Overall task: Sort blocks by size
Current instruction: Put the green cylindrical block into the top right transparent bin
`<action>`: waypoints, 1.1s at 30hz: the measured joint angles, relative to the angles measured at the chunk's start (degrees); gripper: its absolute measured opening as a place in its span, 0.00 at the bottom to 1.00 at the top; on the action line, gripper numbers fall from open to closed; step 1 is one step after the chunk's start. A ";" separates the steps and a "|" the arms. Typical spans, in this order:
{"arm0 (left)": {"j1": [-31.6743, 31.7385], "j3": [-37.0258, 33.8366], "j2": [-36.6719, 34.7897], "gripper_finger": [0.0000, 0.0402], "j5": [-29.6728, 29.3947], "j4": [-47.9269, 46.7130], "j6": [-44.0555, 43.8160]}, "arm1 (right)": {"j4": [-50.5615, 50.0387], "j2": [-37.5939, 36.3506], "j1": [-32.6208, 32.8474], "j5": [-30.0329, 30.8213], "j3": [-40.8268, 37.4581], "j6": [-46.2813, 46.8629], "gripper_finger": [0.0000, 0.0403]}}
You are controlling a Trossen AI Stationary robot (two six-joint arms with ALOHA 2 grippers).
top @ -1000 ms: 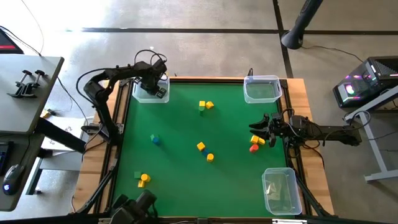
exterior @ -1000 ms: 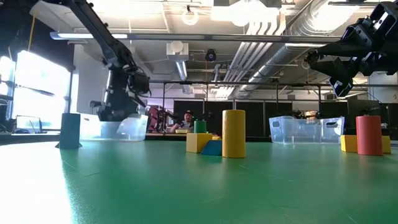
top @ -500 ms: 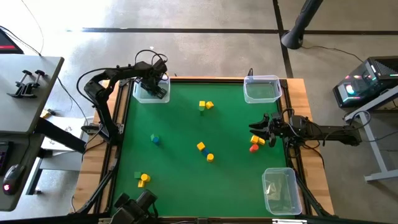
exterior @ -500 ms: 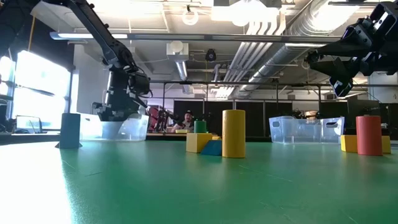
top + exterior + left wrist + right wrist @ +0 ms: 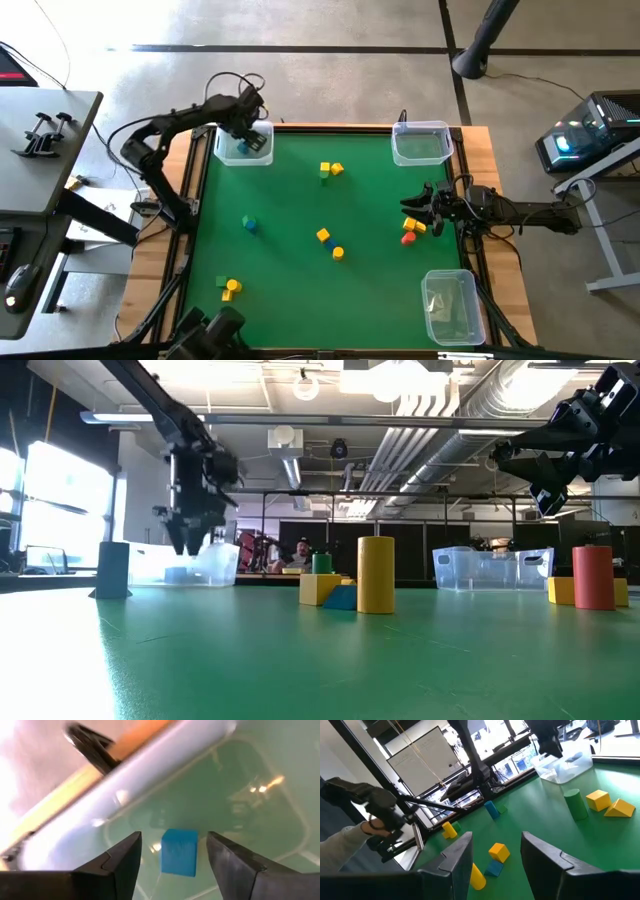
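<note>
Blue block (image 5: 179,852) lies blurred in the bin (image 5: 150,780), between parted jaws.

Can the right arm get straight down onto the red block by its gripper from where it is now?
Probably not. The right gripper points sideways, part open, high up behind the red block, which stands on the green table. Two yellow blocks sit close beside it and might crowd one finger.

- A green felt table top (image 5: 290,210) set in a light wooden frame (image 5: 485,190).
- Three clear plastic bins on it: one at the far left corner (image 5: 243,152), one at the far right corner (image 5: 421,143), one at the near right corner (image 5: 451,306).
- A grey side table (image 5: 40,150) stands left of it.
- A person's hand (image 5: 372,826) shows in the room beyond.
</note>
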 joint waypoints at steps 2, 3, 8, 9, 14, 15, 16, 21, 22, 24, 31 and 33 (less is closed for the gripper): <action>-0.21 0.00 -2.98 0.54 0.38 -0.07 0.03 | 0.02 -0.01 0.02 0.00 0.00 0.01 0.39; -0.50 0.00 -4.59 0.55 1.22 -0.02 0.04 | 0.02 -0.01 0.02 0.02 0.00 0.01 0.39; -3.25 0.00 -12.91 0.55 9.97 0.86 2.63 | 0.01 -0.01 0.02 0.00 0.00 0.01 0.39; -4.36 0.00 -14.45 0.55 12.23 1.67 3.92 | 0.01 -0.01 0.02 0.00 0.00 0.01 0.39; -13.75 0.04 -19.68 0.55 19.58 8.06 10.59 | 0.00 -0.01 0.02 0.02 0.00 0.01 0.39; -16.18 0.04 -20.13 0.55 19.58 9.60 12.21 | 0.01 -0.01 0.02 0.00 0.00 0.01 0.39; -18.71 0.04 -20.38 0.55 19.56 11.02 13.93 | 0.02 -0.01 0.02 0.00 0.00 0.01 0.39; -29.97 0.04 -19.45 0.55 19.43 18.02 18.86 | 0.00 -0.01 0.00 0.00 0.00 0.01 0.39; -31.68 0.04 -18.86 0.55 19.35 19.11 19.02 | 0.02 -0.01 0.02 0.00 0.00 0.01 0.39; -34.85 0.04 -17.17 0.55 19.18 21.60 18.99 | 0.02 -0.01 0.00 0.00 0.01 0.01 0.39; -40.67 0.02 -6.87 0.55 18.82 29.95 16.25 | 0.01 -0.01 0.01 0.01 0.00 0.01 0.39; -41.05 0.02 -3.55 0.55 18.41 32.79 15.69 | 0.02 -0.01 0.02 0.00 0.02 0.01 0.39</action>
